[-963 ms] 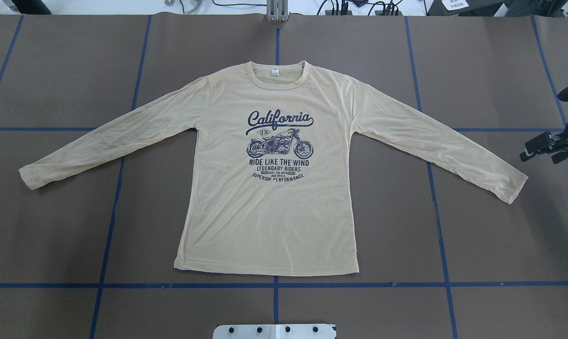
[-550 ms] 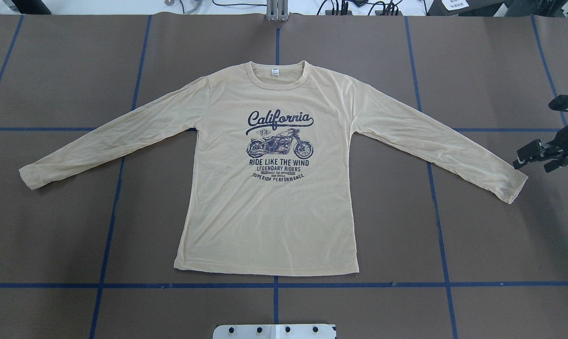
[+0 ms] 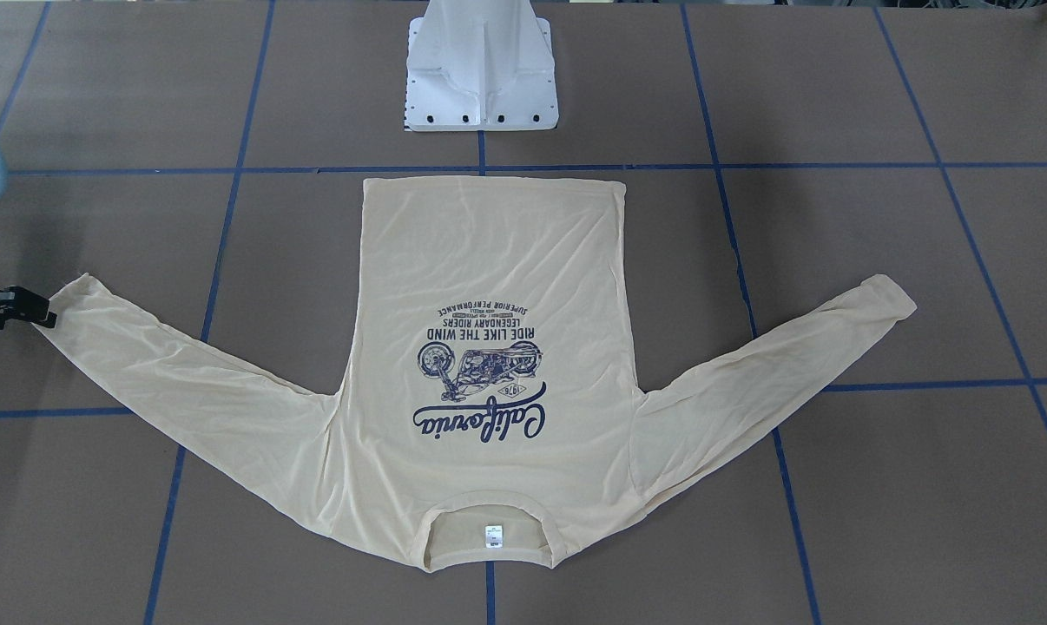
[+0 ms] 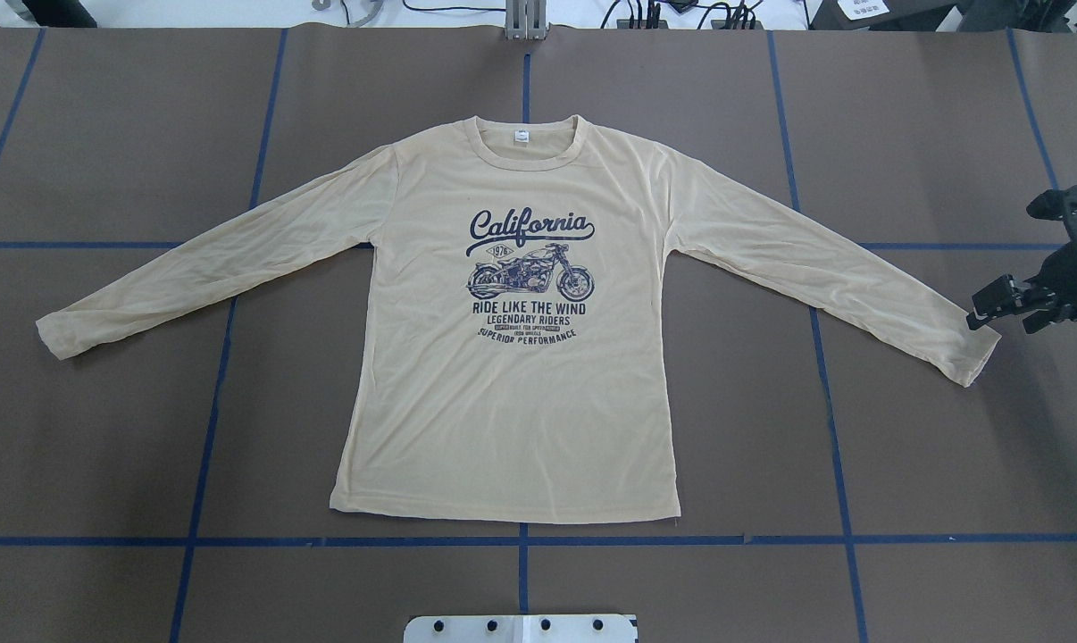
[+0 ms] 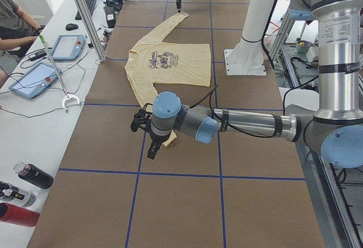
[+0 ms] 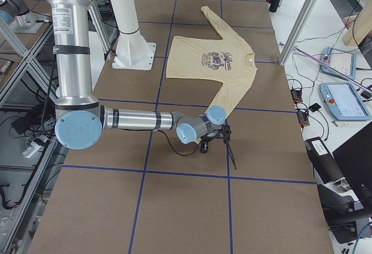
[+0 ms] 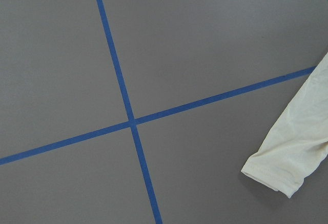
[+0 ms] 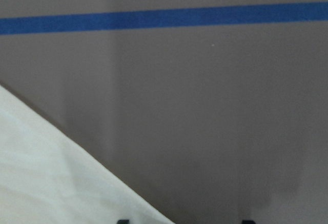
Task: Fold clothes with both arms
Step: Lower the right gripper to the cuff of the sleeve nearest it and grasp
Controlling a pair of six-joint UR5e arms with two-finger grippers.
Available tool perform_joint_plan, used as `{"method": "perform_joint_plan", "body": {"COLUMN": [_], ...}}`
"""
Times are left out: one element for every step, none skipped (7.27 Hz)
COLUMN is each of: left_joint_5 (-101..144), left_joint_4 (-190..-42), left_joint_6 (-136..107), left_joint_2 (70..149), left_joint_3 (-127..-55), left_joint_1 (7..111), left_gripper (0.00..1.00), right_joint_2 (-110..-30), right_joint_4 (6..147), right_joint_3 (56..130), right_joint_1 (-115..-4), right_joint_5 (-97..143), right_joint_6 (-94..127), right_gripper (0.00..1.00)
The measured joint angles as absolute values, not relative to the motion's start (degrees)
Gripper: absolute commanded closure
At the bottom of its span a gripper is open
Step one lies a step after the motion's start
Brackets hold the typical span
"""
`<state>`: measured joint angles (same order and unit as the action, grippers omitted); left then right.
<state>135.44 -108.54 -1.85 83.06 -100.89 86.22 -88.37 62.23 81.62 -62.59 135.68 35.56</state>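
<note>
Nearest the robot, a white metal pedestal base (image 4: 521, 628) stands at the near edge of the brown paper-covered table (image 4: 931, 429), which is crossed by blue tape lines (image 4: 235, 541). Just beyond the near line lies the pale cream-yellow long-sleeved thin T-shirt (image 4: 512, 411). It is spread flat and face up, with its hem near and its ribbed neck far. The navy "California" motorcycle print (image 4: 530, 272) sits on the chest. The sleeves reach out left and right, their cuffs slanting back toward the near side.

At the right cuff the black two-finger right pincer (image 4: 1003, 308) hangs low with its fingers spread apart, gripping nothing. Its wrist view shows one fingertip at the sleeve's edge and the other over bare table.

Near the left cuff the left pincer (image 5: 152, 148) hovers above the table; it is fully open.

Farthest, a small white neck label (image 4: 522, 136) shows inside the collar.
</note>
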Motion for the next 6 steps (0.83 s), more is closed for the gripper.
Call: {"method": "perform_joint_plan", "body": {"left_joint_5": [135.4, 135.4, 135.4, 135.4, 135.4, 135.4], "left_joint_4": [-108.5, -108.5, -108.5, -108.5, -108.5, -108.5], "left_joint_6": [-1.8, -1.8, -1.8, -1.8, -1.8, -1.8], "left_joint_2": [83.0, 82.8, 82.6, 82.5, 82.4, 82.4], "left_joint_3": [-101.0, -101.1, -101.2, -101.2, -101.3, -101.3], "left_joint_1": [86.2, 86.2, 86.2, 86.2, 86.2, 86.2], "left_gripper": [0.0, 0.0, 0.0, 0.0, 0.0, 0.0], "right_joint_2": [-88.3, -88.3, -88.2, -88.0, -87.8, -88.0], "right_joint_4": [62.2, 62.2, 62.2, 62.2, 62.3, 62.3], "right_joint_3": [81.7, 81.8, 81.9, 82.1, 82.1, 82.5], "right_joint_1": [-62.5, -62.5, -62.5, -62.5, -62.5, -62.5], "right_joint_5": [135.6, 135.6, 135.6, 135.7, 135.7, 135.9], "right_joint_6": [35.6, 35.5, 35.6, 35.6, 35.7, 35.7], "right_gripper": [1.0, 1.0, 1.0, 1.0, 1.0, 1.0]}}
